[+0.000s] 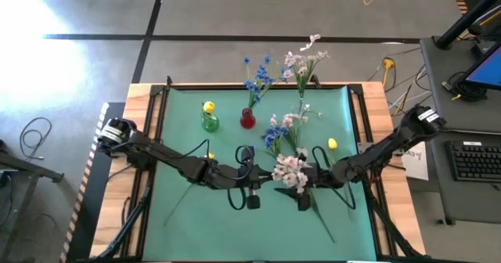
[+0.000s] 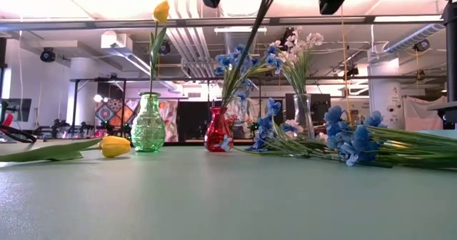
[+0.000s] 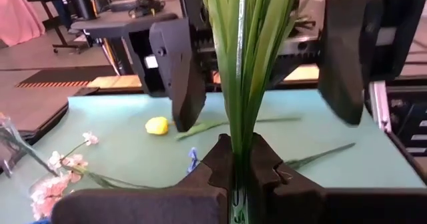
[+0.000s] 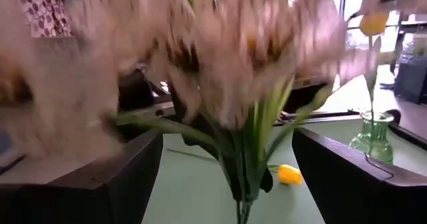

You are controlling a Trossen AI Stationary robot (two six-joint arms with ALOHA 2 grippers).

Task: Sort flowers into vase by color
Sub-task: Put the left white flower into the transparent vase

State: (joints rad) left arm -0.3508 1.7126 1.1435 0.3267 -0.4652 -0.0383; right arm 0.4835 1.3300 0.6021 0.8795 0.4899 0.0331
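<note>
My left gripper (image 3: 237,165) is shut on a pale pink-white flower spray (image 1: 290,169) above the table's middle. My right gripper (image 4: 227,154) faces it from the right, open. Its fingers (image 3: 181,77) stand on either side of the spray's stems without touching. A green vase (image 1: 210,123) holds a yellow flower. A red vase (image 1: 247,120) holds blue flowers. A clear vase (image 2: 303,115) holds pink-white sprays. Blue flowers (image 1: 274,135) and yellow tulips (image 1: 332,144) (image 2: 114,146) lie on the mat. My left gripper pinches the spray's bundle of green stems (image 3: 239,127) between its two fingers, below the blossoms. The fingers come about level from the table's left and lie across the stems. The spray is lifted clear, and its lower stem (image 2: 253,33) slants down below the grippers.
The green mat (image 1: 180,216) has open room at its near left and near right. The three vases stand in a row toward the far edge. The table's wooden rim (image 1: 141,99) frames the mat, and a desk with a keyboard (image 1: 473,157) stands to the right.
</note>
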